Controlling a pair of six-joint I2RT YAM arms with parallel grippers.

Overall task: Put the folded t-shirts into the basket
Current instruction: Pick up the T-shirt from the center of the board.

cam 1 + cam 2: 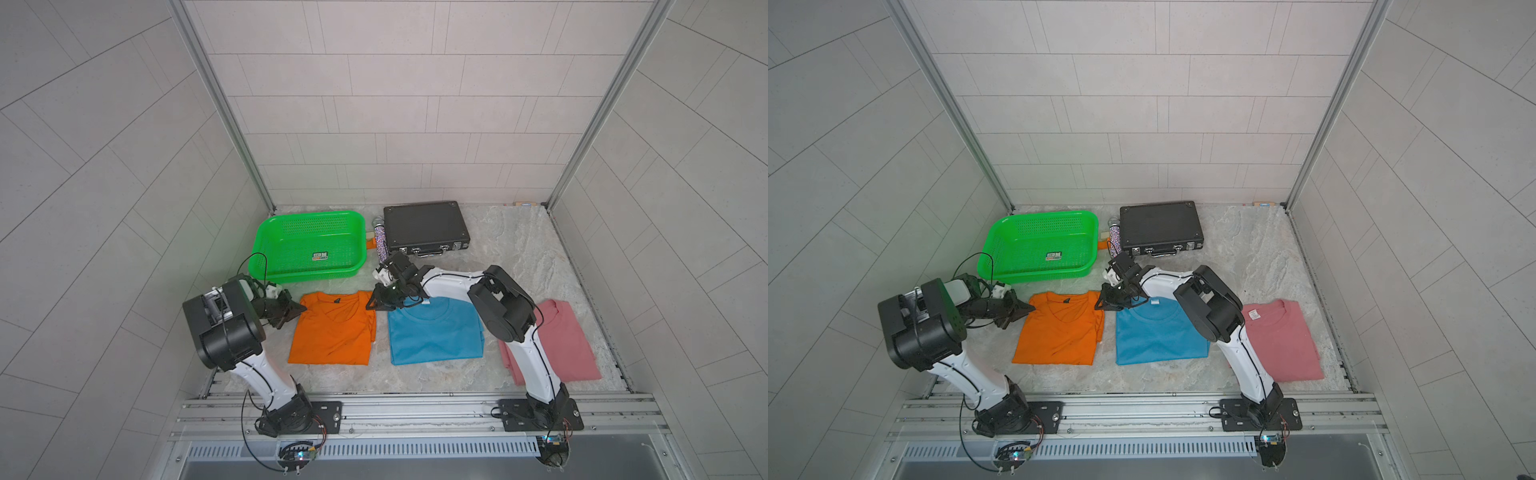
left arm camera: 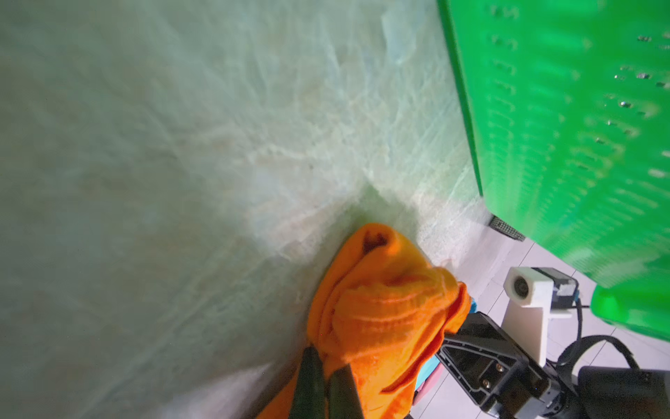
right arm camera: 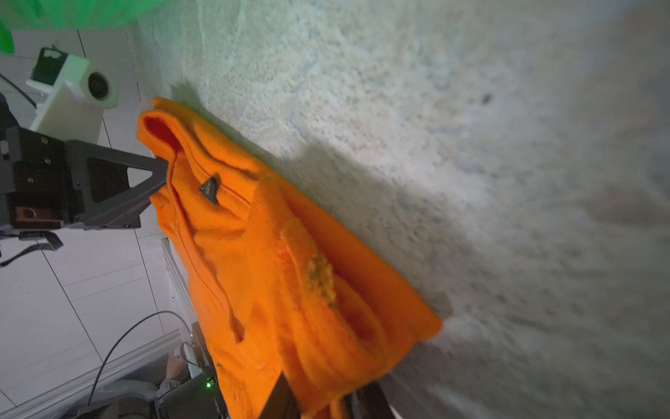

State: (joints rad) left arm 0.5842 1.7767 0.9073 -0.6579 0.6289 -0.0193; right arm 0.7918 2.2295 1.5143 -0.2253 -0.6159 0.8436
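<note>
Marble tabletop: orange tee collar-end corners clamped in left gripper and right gripper.

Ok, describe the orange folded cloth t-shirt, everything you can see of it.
The orange folded cloth t-shirt is a soft knit rectangle with a ribbed collar and a small dark neck label. It lies on the marbled grey tabletop, just nearer the robot than the green perforated plastic basket, beside the sky-blue folded t-shirt. Its two collar-end corners are bunched: the left gripper is shut on one, the right gripper pinches the other.
</note>
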